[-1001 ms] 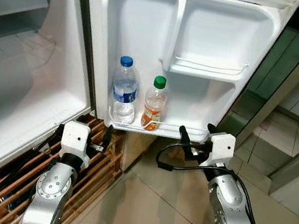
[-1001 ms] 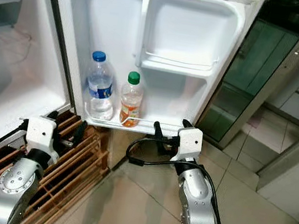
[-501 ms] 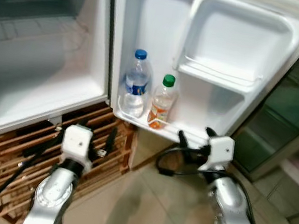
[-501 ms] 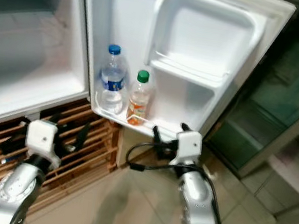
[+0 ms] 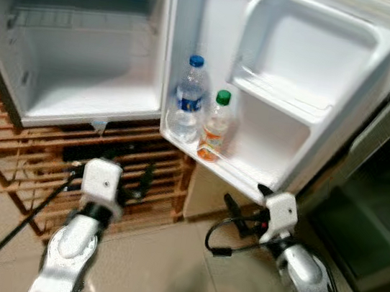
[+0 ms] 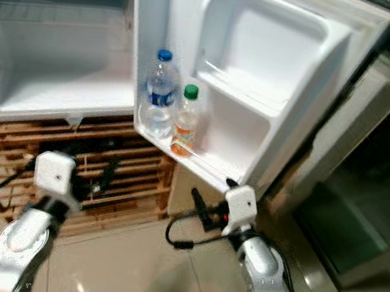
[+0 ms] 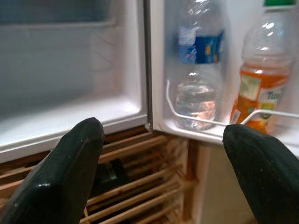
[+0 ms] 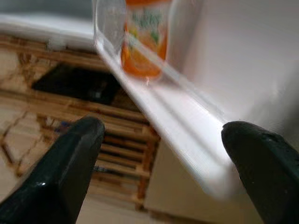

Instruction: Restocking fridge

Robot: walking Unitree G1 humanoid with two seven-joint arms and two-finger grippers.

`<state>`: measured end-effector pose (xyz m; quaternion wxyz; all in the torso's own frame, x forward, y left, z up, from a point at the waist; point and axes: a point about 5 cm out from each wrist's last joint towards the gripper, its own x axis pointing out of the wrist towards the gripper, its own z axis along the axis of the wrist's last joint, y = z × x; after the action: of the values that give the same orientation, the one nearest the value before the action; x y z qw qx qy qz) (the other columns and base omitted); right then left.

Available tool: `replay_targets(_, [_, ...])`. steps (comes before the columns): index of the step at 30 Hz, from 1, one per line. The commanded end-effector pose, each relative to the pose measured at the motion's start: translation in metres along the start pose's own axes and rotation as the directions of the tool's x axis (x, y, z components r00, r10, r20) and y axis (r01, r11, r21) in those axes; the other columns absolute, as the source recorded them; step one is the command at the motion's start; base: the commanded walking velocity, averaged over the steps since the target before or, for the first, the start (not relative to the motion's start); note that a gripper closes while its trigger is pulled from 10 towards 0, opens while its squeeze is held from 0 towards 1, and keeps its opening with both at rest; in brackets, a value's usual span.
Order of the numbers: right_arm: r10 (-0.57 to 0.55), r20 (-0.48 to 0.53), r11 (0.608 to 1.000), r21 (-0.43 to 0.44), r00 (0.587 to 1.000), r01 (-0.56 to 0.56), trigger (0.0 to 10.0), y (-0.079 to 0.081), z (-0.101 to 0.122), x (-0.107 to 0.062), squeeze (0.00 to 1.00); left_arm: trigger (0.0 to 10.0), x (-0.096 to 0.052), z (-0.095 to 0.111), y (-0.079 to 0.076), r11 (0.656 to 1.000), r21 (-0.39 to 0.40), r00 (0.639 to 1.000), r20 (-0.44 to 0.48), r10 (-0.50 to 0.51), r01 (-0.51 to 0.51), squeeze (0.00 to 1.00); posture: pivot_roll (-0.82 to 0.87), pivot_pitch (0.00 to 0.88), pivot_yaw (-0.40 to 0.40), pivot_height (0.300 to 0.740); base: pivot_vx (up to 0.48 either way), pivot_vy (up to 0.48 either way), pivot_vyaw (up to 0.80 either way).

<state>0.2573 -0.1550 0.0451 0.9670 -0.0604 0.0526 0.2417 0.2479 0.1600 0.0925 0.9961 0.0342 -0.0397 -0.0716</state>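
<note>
A clear water bottle with a blue cap and an orange drink bottle with a green cap stand side by side in the lowest shelf of the open fridge door, behind a wire rail. The left wrist view shows the water bottle and the orange bottle close ahead. My left gripper hangs open and empty below the fridge body, in front of the wooden rack. My right gripper is open and empty just under the door shelf's lower edge.
The white fridge compartment stands on a slatted wooden rack. A black cable trails over the tiled floor on the left. To the right are a dark glass panel and a frame.
The whole picture has shifted: the camera has turned, so more of the fridge body and the wooden rack shows. Both bottles stay on the shelf. Both grippers stay open and empty.
</note>
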Motion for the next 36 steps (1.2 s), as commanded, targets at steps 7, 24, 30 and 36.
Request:
replay_targets(7, [-0.112,-0.066,0.993,0.032,0.992,0.115,10.0,-0.018,-0.014,-0.010,0.00,10.0,-0.004,-0.020,0.006,0.995,-0.065,0.993,-0.099,0.064,-0.070,0.00,-0.10,0.000,-0.017,0.740,0.000,-0.215,0.23])
replay_targets(24, [-0.618,-0.235,0.785,-0.235,0.750,0.573,10.0,-0.109,-0.020,-0.015,0.00,10.0,-0.005,-0.064,0.005,1.000,-0.017,0.959,-0.282,-0.011,0.007,0.00,-0.10,0.000,-0.008,0.740,0.000,0.000,0.00])
replay_targets(30, [-0.654,-0.086,0.747,-0.226,0.751,0.625,10.0,-0.128,0.048,0.038,0.00,10.0,0.001,-0.068,0.002,1.000,0.009,0.958,-0.284,-0.025,0.028,0.00,-0.07,0.000,-0.009,0.740,0.000,0.000,0.00])
replay_targets(36, [-0.613,-0.032,0.782,-0.166,0.790,0.600,10.0,-0.123,0.091,0.070,0.00,10.0,0.006,-0.062,0.000,0.996,0.058,0.966,-0.255,-0.044,0.061,0.00,-0.04,0.000,-0.020,0.740,0.000,0.000,0.00])
